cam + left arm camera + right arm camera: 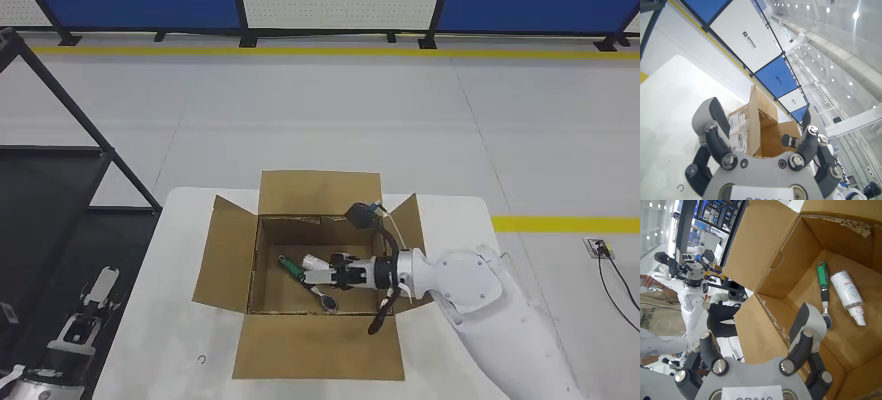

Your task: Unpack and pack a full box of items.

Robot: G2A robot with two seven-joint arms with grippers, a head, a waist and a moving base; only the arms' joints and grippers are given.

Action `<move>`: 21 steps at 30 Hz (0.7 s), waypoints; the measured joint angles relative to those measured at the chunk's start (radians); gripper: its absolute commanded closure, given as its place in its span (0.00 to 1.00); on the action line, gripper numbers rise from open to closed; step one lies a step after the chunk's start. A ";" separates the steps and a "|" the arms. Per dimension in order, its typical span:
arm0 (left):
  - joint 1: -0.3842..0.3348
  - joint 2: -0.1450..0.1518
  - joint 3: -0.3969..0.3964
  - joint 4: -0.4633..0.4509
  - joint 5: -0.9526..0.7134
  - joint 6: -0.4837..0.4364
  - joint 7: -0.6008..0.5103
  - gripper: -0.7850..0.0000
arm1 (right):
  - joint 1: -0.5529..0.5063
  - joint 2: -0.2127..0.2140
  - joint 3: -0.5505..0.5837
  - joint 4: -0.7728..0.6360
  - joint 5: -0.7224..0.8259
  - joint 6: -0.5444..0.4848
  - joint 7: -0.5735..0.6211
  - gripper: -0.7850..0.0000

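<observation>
An open cardboard box (318, 262) stands in the middle of the white table (180, 300), all flaps spread. On its floor lie a green-handled ratchet (823, 283) and, beside it, a white spray bottle (847, 292); the ratchet (291, 267) and the bottle (316, 264) sit towards the box's left half. My right gripper (757, 321) is above the box, open and holding nothing, with one fingertip (806, 317) over the ratchet. My left gripper (763, 115) is open and empty, off the table's left edge (98, 288), pointing at the box (768, 130).
A black metal frame (60, 130) stands left of the table. A small hook-shaped mark (202, 361) lies on the table near the front left. The table surface left and right of the box is bare. Blue and white panels (330, 12) close the back.
</observation>
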 measured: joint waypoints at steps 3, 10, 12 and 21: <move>0.000 0.000 0.001 0.000 0.004 0.000 0.003 0.00 | -0.001 0.000 0.002 -0.003 -0.001 0.000 0.000 0.00; -0.001 0.000 0.001 0.000 0.004 0.000 0.003 0.00 | -0.002 0.001 0.002 -0.004 -0.001 0.000 0.000 0.00; -0.001 0.000 0.002 -0.001 0.003 0.000 0.003 0.00 | -0.003 0.000 0.001 -0.004 -0.001 -0.001 -0.001 0.00; -0.026 0.006 0.041 -0.031 0.009 0.031 -0.029 0.00 | 0.166 -0.048 -0.214 0.129 -0.208 -0.094 0.018 0.00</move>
